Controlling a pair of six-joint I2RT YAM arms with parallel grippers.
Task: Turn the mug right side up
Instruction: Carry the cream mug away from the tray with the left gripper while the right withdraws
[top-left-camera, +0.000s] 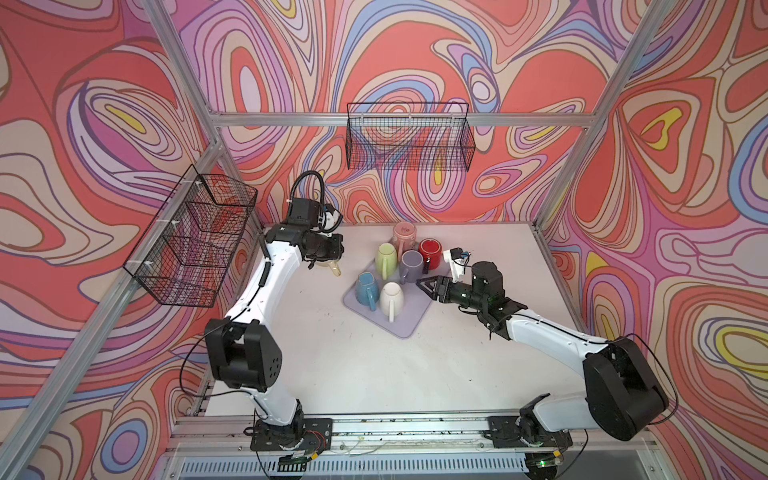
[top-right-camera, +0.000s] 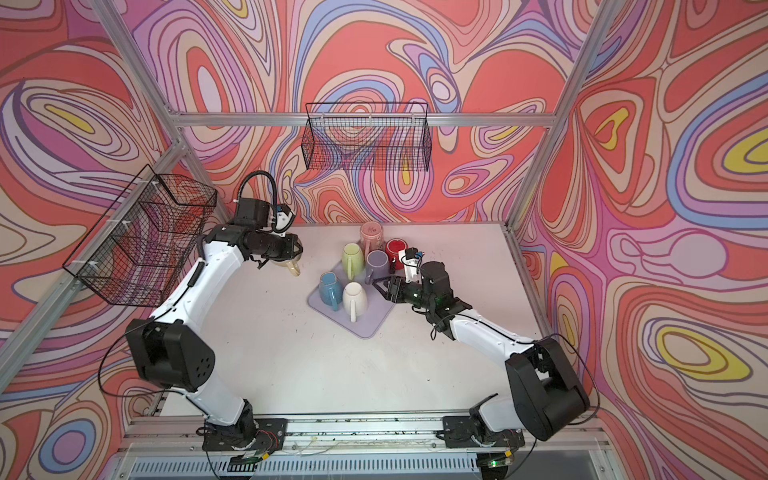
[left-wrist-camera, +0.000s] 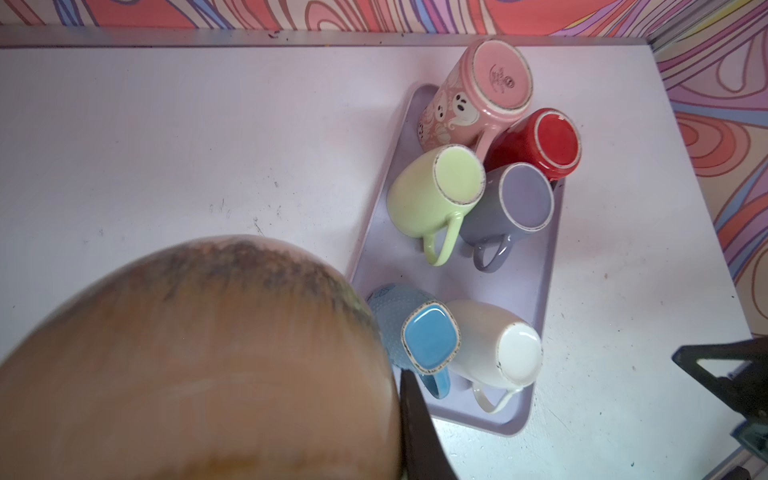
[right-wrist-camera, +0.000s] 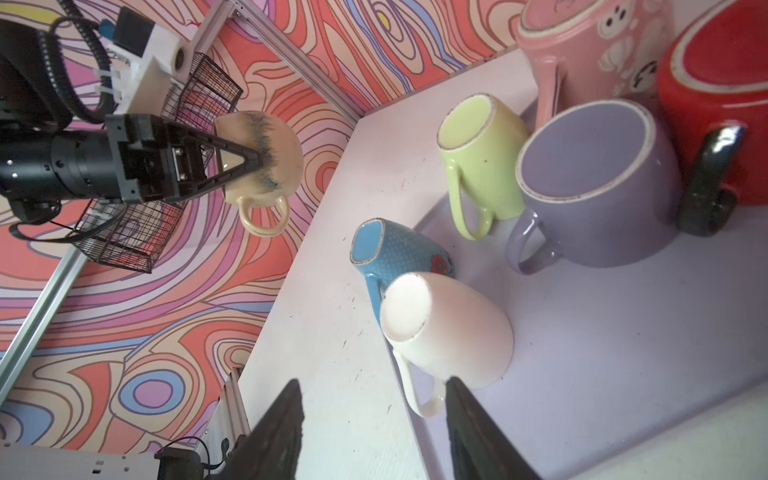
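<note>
Six mugs (top-left-camera: 385, 257) on tray (top-left-camera: 409, 322), white table (top-left-camera: 353, 365); left fingers (right-wrist-camera: 249, 160) clamp beige mug (right-wrist-camera: 282, 158), right fingers (right-wrist-camera: 278, 432) parted, empty.

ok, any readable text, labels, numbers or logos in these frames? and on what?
Base of the pink mug: a round maker's stamp, too blurred to read.
The beige mug pinched in the left gripper: dark streaks only, no text.
Everything else in view: no word, label or number shows.
So nothing can be quoted.
</note>
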